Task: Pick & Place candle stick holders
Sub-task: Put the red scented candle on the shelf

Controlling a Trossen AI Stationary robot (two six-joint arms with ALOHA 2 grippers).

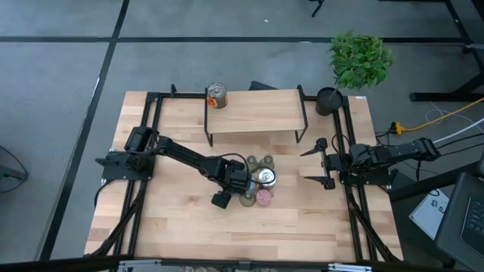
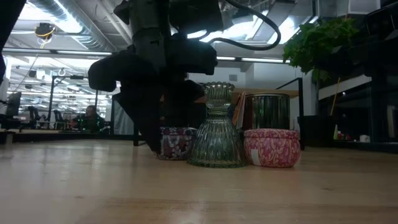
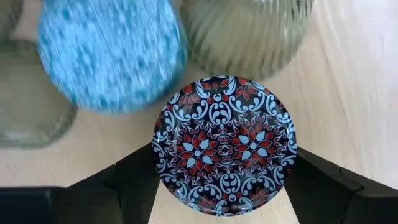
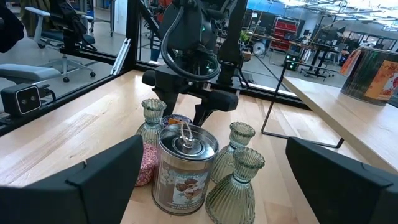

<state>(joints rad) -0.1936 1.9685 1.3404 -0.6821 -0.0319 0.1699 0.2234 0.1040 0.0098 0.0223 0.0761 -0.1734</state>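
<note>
From above, the left end effector [image 1: 240, 181] covers the dark patterned holder [image 3: 225, 145] entirely. The blue holder [image 3: 109, 53] blurs and runs off the wrist picture's edge. At desk height the silvery can [image 2: 270, 112] shows only partly behind the pink holder [image 2: 272, 148].

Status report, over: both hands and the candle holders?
Left hand down astride patterned-top holder. Right hand open, waiting at table's right edge. Blue holder and green glass holders crowd close.

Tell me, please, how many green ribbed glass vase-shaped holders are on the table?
3. Two green vase holders stand on the shelf side of the silvery can; the third stands beside the pink holder. None seems hidden.
</note>
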